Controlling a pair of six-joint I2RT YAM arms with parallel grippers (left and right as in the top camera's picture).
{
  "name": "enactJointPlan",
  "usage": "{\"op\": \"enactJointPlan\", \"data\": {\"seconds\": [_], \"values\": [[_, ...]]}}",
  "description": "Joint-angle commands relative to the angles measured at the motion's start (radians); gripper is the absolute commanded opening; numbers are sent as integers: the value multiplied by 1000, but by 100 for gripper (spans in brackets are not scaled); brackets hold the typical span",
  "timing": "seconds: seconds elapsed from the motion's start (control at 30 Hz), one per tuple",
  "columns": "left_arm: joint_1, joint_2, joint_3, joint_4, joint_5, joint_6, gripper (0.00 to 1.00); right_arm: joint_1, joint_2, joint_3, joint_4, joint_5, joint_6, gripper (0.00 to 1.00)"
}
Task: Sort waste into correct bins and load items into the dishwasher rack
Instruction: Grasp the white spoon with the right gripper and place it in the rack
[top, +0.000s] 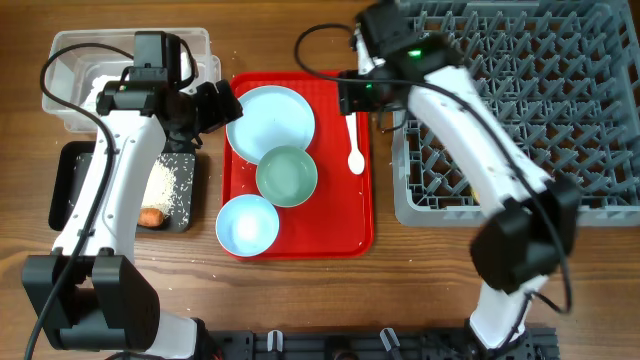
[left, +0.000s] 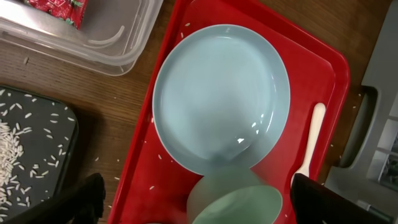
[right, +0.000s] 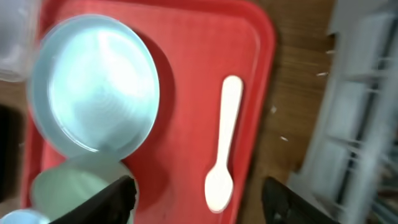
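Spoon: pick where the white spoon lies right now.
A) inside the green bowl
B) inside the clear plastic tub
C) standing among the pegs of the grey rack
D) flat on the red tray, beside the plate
D: the white spoon lies flat on the red tray, just to the right of the plate in the overhead view, and short of the grey rack.

Wooden table (top: 25, 170) from above. A red tray (top: 320, 232) lies under the fingertips of the left gripper (top: 222, 105) and right gripper (top: 347, 97). A clear tub (top: 70, 60) and black tray (top: 68, 175) sit outside the left fingertips, a grey rack (top: 420, 205) outside the right
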Motion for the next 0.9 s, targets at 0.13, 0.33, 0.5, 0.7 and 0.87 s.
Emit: {"op": "enactJointPlan", "data": {"seconds": [0.13,0.33,0.5,0.7,0.87], "values": [[5,13,0,-2,-6,-16,99,26,210,15,24,50,13,59],[5,13,0,-2,-6,-16,99,26,304,13,16,50,21,49],[5,13,0,-2,-6,-16,100,25,329,-27,40,71,43,46],[5,13,0,-2,-6,-17,100,25,329,-49,32,69,48,6],[5,13,0,-2,-6,-17,100,24,316,-31,0,68,59,4]]}}
